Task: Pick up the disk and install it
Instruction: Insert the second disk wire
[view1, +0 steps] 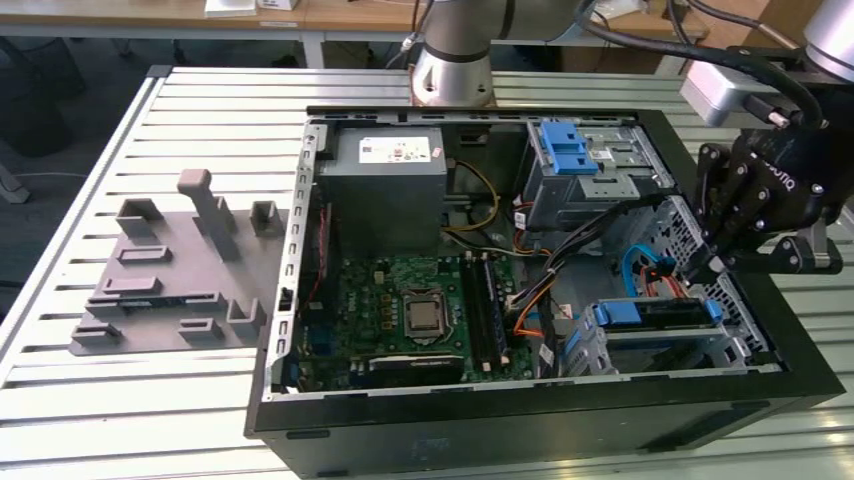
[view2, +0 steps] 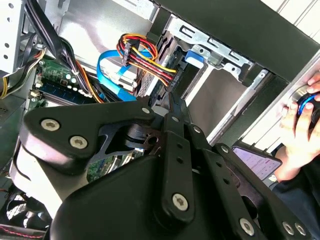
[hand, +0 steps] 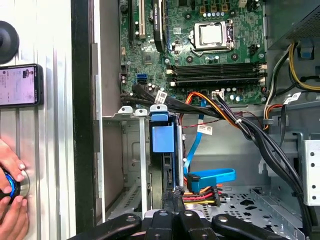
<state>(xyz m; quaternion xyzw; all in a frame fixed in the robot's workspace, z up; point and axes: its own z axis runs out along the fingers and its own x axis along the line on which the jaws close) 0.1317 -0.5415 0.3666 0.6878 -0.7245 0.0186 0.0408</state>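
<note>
The disk (view1: 657, 314) sits slotted in the computer case (view1: 534, 425) bay — the gripper (view1: 711, 262), fingers pressed together, hangs just above it.

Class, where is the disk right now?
The disk sits in the drive bay at the computer case's front corner, on the exterior view's right, just below the gripper and right of the motherboard.

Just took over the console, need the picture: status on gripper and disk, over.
Gripper shut, empty, just above the drive cage. Disk seated in the cage inside the case, blue frame showing. Cables bundled alongside; a hand at the table edge.
</note>
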